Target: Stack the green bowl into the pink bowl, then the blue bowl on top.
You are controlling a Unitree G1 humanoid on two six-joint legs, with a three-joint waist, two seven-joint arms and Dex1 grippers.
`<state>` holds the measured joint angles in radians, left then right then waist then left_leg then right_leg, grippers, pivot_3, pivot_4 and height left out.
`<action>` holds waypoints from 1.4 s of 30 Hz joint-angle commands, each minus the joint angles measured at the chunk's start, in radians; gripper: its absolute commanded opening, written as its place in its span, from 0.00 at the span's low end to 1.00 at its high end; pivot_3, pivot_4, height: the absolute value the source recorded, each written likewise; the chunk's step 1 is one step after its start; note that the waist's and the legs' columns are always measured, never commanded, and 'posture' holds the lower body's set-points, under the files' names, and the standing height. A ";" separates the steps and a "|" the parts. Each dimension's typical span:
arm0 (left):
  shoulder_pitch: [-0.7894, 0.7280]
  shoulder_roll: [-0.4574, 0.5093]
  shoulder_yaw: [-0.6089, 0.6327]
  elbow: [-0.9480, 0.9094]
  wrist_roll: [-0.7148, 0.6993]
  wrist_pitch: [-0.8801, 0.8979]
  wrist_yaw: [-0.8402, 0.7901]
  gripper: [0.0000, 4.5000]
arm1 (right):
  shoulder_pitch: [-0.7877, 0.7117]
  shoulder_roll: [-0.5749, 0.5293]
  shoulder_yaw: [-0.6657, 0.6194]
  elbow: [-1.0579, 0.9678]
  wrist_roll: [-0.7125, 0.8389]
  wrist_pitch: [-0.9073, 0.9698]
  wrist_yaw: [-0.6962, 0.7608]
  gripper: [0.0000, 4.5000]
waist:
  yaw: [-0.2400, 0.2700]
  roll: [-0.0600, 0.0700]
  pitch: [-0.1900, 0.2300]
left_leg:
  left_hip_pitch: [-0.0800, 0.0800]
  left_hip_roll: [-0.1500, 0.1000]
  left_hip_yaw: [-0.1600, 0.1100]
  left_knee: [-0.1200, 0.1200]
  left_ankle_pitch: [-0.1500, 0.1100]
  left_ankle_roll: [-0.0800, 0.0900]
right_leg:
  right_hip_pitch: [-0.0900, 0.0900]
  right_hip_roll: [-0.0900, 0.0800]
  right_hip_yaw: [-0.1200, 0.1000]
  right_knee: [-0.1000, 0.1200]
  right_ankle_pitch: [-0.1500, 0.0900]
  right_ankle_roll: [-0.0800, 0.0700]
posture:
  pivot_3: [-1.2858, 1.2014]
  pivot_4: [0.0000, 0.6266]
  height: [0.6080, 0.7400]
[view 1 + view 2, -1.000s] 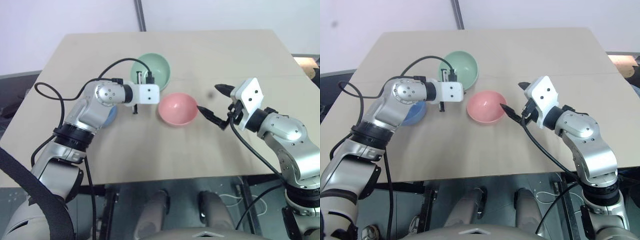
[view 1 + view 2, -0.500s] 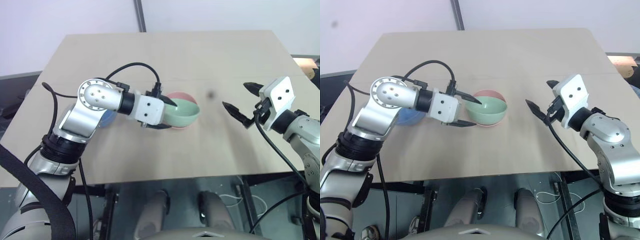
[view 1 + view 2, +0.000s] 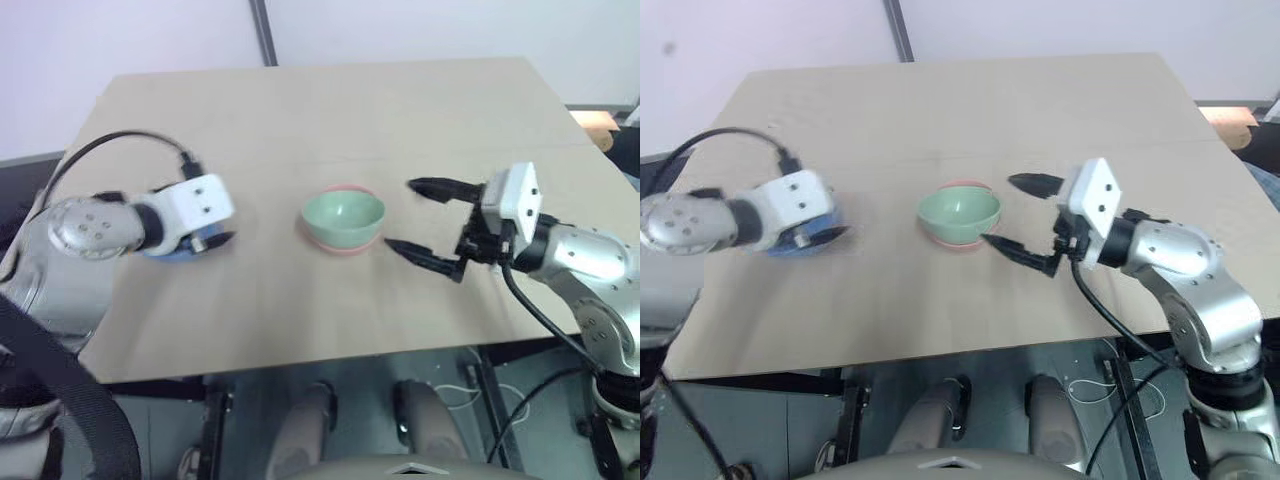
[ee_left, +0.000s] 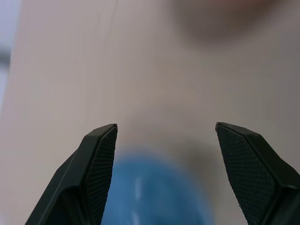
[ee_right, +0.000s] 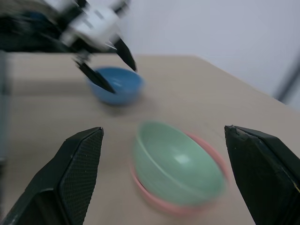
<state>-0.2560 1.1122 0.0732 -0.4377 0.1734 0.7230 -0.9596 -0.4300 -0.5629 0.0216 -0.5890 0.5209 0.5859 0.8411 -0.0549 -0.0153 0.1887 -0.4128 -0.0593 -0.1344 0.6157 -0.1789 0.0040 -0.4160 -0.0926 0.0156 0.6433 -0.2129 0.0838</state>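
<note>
green bowl [image 3: 343,214] nested in pink bowl [image 3: 340,245], no labels legible

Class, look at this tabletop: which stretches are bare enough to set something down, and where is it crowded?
Bare: the far half of the table beyond the bowls, and the near strip along the front edge. Crowded: the middle row, where the left gripper is at the blue bowl and the open right gripper flanks the green bowl nested in the pink bowl.

A pale beige counter [image 3: 420,110] with a smooth matte top stands before a plain, evenly lit lilac-white wall [image 3: 120,35]. A dark vertical strip [image 3: 263,32] runs down the wall behind the far edge. Below the near edge lies a grey floor [image 3: 250,420]
</note>
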 commanded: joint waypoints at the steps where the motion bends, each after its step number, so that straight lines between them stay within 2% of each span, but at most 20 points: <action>1: 0.069 0.044 0.027 -0.092 0.077 0.137 0.054 0.79 | -0.051 0.010 0.047 0.049 -0.003 -0.062 0.051 1.00 | 0.012 0.000 0.000 | 0.000 0.000 0.000 0.000 0.000 0.000 | 0.000 0.000 0.000 0.000 0.000 0.000 | 0.52 0.24 1.00; 5: 0.118 0.042 -0.042 -0.109 0.125 0.194 0.106 0.79 | -0.089 0.020 0.080 0.106 -0.012 -0.092 0.078 1.00 | 0.021 0.000 0.000 | -0.001 0.000 -0.001 0.000 0.000 0.000 | 0.000 0.000 0.000 -0.001 0.000 0.000 | 0.52 0.24 1.00; 8: 0.097 0.025 -0.144 -0.047 0.178 0.147 0.163 0.79 | -0.106 0.023 0.093 0.125 -0.017 -0.101 0.081 1.00 | 0.022 0.000 0.000 | -0.001 0.000 -0.001 0.000 0.000 -0.001 | -0.001 0.000 0.000 -0.001 0.000 0.000 | 0.52 0.24 1.00; 9: 0.075 0.018 -0.184 -0.002 0.208 0.097 0.192 0.67 | -0.108 0.022 0.095 0.127 -0.021 -0.103 0.081 1.00 | 0.022 0.000 0.000 | -0.001 -0.001 0.000 0.000 0.000 -0.001 | -0.001 0.000 0.000 -0.001 0.000 -0.001 | 0.52 0.24 1.00; 10: 0.053 0.015 -0.210 0.033 0.221 0.054 0.204 0.62 | -0.108 0.018 0.092 0.128 -0.021 -0.102 0.080 1.00 | 0.023 0.000 0.000 | -0.001 0.000 0.000 0.000 0.000 -0.001 | -0.001 0.000 0.000 -0.001 0.000 -0.001 | 0.52 0.24 1.00; 15: 0.001 0.000 -0.242 0.117 0.234 -0.058 0.219 0.05 | -0.094 -0.002 0.075 0.112 -0.020 -0.092 0.068 1.00 | 0.021 -0.001 0.000 | -0.002 0.000 0.000 -0.001 0.000 -0.001 | -0.003 0.000 0.001 0.000 0.001 -0.001 | 0.52 0.24 1.00; 16: -0.005 -0.005 -0.240 0.128 0.231 -0.085 0.222 0.01 | -0.090 -0.006 0.072 0.109 -0.020 -0.090 0.064 1.00 | 0.021 -0.001 0.000 | -0.002 0.000 0.001 -0.001 -0.001 -0.001 | -0.003 0.000 0.001 -0.001 0.001 -0.001 | 0.52 0.24 1.00; 19: -0.024 -0.032 -0.197 0.115 0.179 -0.166 0.218 0.01 | -0.079 -0.015 0.068 0.096 -0.019 -0.088 0.052 1.00 | 0.021 -0.001 0.000 | -0.002 0.000 0.001 -0.001 -0.001 -0.002 | -0.003 0.000 0.001 -0.001 0.001 -0.002 | 0.52 0.24 1.00; 21: -0.069 -0.051 -0.166 0.083 0.115 -0.259 0.188 0.01 | -0.069 -0.023 0.060 0.089 -0.019 -0.089 0.044 1.00 | 0.024 -0.001 0.001 | -0.002 0.000 0.001 -0.001 -0.001 -0.002 | -0.003 -0.001 0.001 -0.001 0.001 -0.002 | 0.52 0.24 1.00; 23: -0.131 -0.092 -0.142 0.042 0.022 -0.270 0.135 0.01 | -0.058 -0.033 0.048 0.083 -0.018 -0.088 0.035 1.00 | 0.027 -0.001 0.001 | -0.003 0.000 0.001 0.000 -0.001 -0.002 | -0.003 -0.001 0.001 -0.001 0.001 -0.002 | 0.52 0.24 1.00; 28: -0.363 -0.189 -0.177 0.017 -0.191 -0.319 -0.037 0.01 | -0.016 -0.070 -0.007 0.046 -0.011 -0.069 -0.005 1.00 | 0.043 -0.002 0.001 | -0.004 -0.001 0.001 0.001 -0.001 -0.002 | -0.002 -0.002 0.000 -0.001 0.001 -0.002 | 0.52 0.24 1.00; 32: -0.465 -0.236 -0.229 0.085 -0.270 -0.404 -0.154 0.01 | 0.040 -0.101 -0.054 -0.014 -0.006 -0.041 -0.047 1.00 | 0.036 -0.002 0.001 | -0.003 -0.003 0.003 0.001 -0.001 -0.002 | -0.002 -0.002 0.002 -0.001 0.002 -0.003 | 0.52 0.24 1.00; 33: -0.480 -0.243 -0.240 0.105 -0.279 -0.421 -0.178 0.12 | 0.052 -0.107 -0.062 -0.029 -0.004 -0.036 -0.056 1.00 | 0.034 -0.002 0.001 | -0.002 -0.003 0.003 0.001 -0.001 -0.002 | -0.002 -0.001 0.002 -0.001 0.002 -0.003 | 0.52 0.24 1.00; 35: -0.495 -0.239 -0.268 0.152 -0.274 -0.484 -0.230 0.22 | 0.078 -0.113 -0.078 -0.061 -0.001 -0.022 -0.081 1.00 | 0.032 -0.002 0.001 | -0.002 -0.002 0.003 0.001 -0.001 -0.002 | -0.002 0.000 0.002 0.000 0.001 -0.002 | 0.52 0.24 1.00; 40: -0.526 -0.251 -0.297 0.244 -0.225 -0.591 -0.249 0.70 | 0.134 -0.122 -0.112 -0.121 0.010 0.008 -0.131 1.00 | 0.035 -0.002 0.001 | -0.002 -0.002 0.003 0.002 -0.001 -0.002 | -0.001 0.001 0.002 0.000 0.001 -0.002 | 0.52 0.24 1.00; 41: -0.529 -0.259 -0.294 0.245 -0.227 -0.589 -0.243 0.77 | 0.143 -0.123 -0.115 -0.127 0.012 0.010 -0.138 1.00 | 0.036 -0.002 0.001 | -0.002 -0.002 0.003 0.002 -0.001 -0.001 | -0.001 0.001 0.002 -0.001 0.001 -0.002 | 0.52 0.24 1.00; 42: -0.528 -0.266 -0.284 0.237 -0.237 -0.577 -0.236 0.77 | 0.151 -0.124 -0.117 -0.131 0.013 0.011 -0.143 1.00 | 0.038 -0.002 0.001 | -0.002 -0.002 0.003 0.002 -0.001 -0.001 | -0.001 0.000 0.002 -0.001 0.001 -0.002 | 0.52 0.24 1.00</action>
<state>-0.7562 0.8548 -0.2344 -0.1825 -0.0585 0.1566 -1.2054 -0.2863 -0.6808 -0.0578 -0.6703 0.5188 0.5930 0.7159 -0.0172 -0.0174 0.1898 -0.4146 -0.0609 -0.1317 0.6180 -0.1796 0.0025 -0.4169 -0.0921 0.0179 0.6426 -0.2117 0.0824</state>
